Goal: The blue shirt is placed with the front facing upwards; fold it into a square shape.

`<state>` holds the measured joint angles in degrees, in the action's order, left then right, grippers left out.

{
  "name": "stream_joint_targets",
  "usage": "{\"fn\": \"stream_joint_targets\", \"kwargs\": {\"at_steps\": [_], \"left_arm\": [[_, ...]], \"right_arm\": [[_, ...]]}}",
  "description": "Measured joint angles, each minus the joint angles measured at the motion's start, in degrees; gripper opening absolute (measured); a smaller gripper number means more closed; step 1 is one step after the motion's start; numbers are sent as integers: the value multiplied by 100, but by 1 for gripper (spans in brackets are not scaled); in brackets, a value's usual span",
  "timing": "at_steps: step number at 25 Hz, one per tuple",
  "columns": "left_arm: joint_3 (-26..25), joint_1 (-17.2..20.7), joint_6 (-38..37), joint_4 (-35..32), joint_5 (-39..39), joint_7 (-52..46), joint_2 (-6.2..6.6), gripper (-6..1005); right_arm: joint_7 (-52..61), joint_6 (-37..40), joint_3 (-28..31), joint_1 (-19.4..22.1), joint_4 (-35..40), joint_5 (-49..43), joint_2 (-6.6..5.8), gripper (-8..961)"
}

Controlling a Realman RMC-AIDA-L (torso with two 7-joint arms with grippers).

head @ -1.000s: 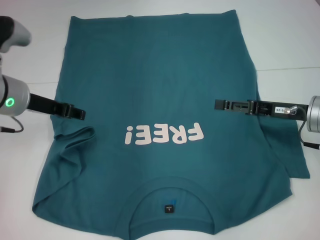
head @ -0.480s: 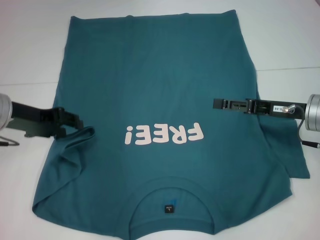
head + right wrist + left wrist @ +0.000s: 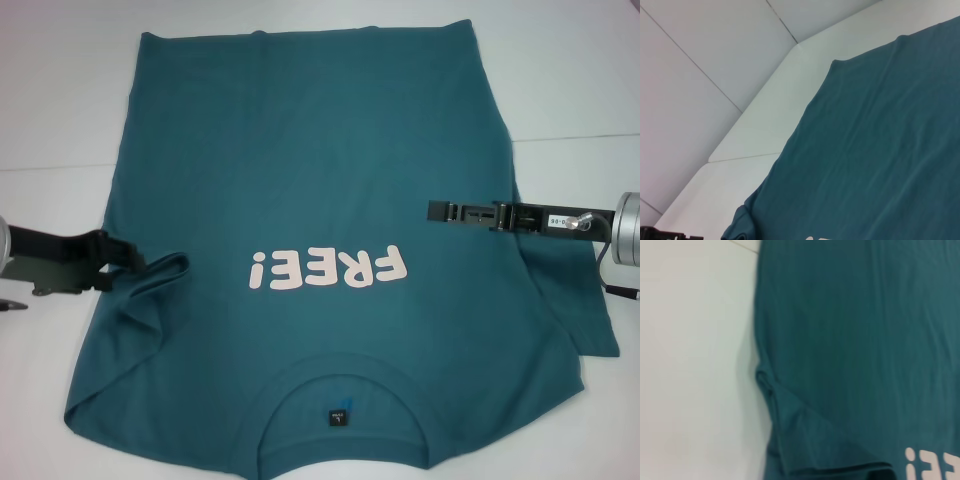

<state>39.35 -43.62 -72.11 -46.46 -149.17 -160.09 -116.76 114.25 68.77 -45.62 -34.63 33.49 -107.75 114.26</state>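
Teal blue shirt (image 3: pixel 330 190) lies flat on white table (image 3: pixel 60 90), print up, collar nearest robot; no fold made yet, only left sleeve rumpled. Left gripper (image 3: pixel 128 262) at that sleeve, right gripper (image 3: pixel 437 210) over shirt's right side; left is part open; can't tell grip state on right.

Only one readable word here

The shirt (image 3: pixel 320 180) has "FREE!" (image 3: pixel 329 269) in pale pink, upside down from the head view. Its black neck label (image 3: pixel 339 415) and the right arm's white sticker (image 3: pixel 553 217) are too small to read.
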Motion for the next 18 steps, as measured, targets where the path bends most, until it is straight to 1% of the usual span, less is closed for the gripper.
{"fn": "stream_joint_targets", "kwargs": {"at_steps": [6,8,11,13,15,18], "left_arm": [[34,62,-60,116,7,64,3,540],[36,67,-80,128,36,102,-16,540],[25,57,-226,129,234,275,-79,540],[33,27,-385,143,548,463,-96,540],[29,-13,-556,199,860,698,-86,540],[-10,-60,-896,388,1543,1154,12,540]], "right_arm": [[-13,2,0,-1,0,0,0,913],[-31,2,-3,-5,0,0,0,912],[-50,5,-7,-7,0,0,0,912],[-53,6,-7,-3,0,0,-1,912],[-58,3,-3,1,0,0,0,912],[-61,7,0,0,-1,0,0,912]]}}
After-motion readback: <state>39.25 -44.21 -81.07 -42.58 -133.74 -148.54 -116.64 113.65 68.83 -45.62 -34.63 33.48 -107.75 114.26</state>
